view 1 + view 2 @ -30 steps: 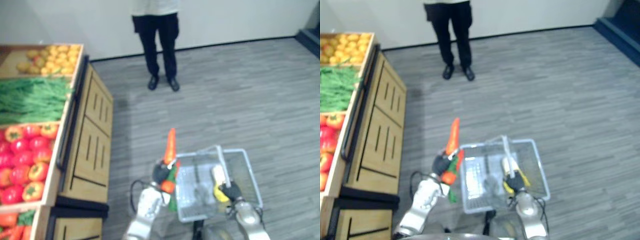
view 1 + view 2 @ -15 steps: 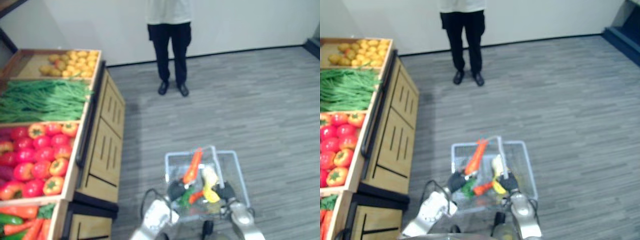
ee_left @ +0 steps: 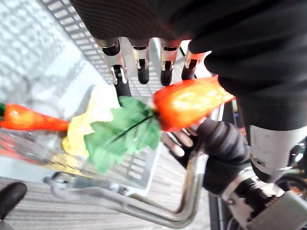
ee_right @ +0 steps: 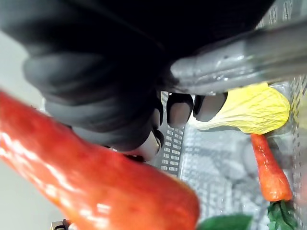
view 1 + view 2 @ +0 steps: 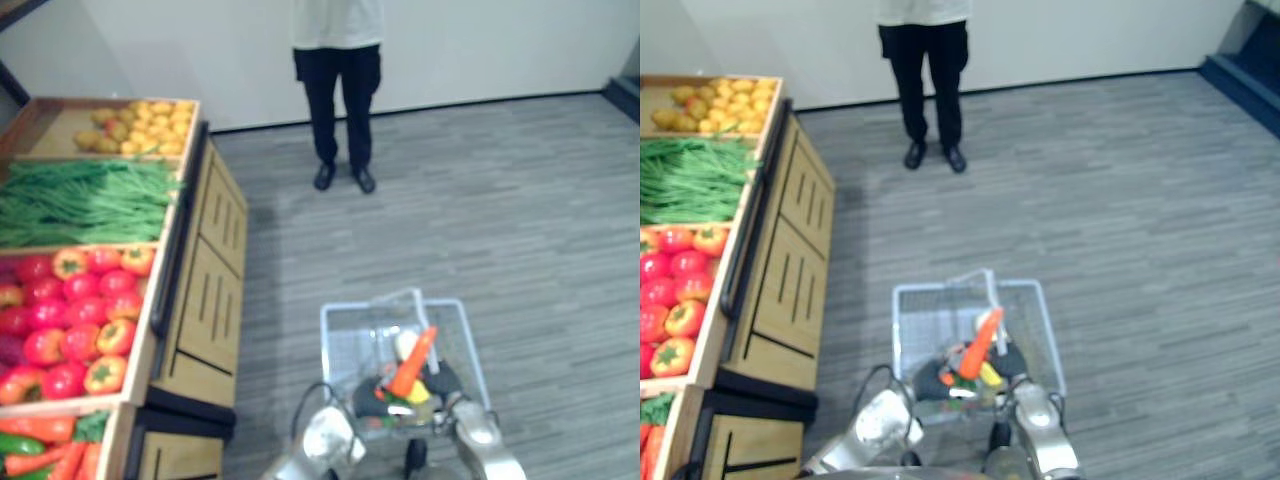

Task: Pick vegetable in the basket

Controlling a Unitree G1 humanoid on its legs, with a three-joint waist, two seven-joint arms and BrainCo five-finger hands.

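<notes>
Glossy orange carrot [image 5: 414, 362], leafy green top, perhaps plastic

**Bright, even light; soft shadows**

We find the grey floor [image 5: 520, 200] and pale wall [image 5: 200, 50] brightly and evenly lit. A faint shadow lies on the floor beside the wooden stand [image 5: 205, 290]. Close up, we note glossy white highlights on the carrot [image 3: 192, 103] and a sheen along the basket handle [image 4: 249, 62].

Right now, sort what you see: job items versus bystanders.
Job: carrot by open left hand, basket, handle in right hand, second carrot and yellow leaf inside.
Just there: produce stand, red peppers, green beans, person.
</notes>
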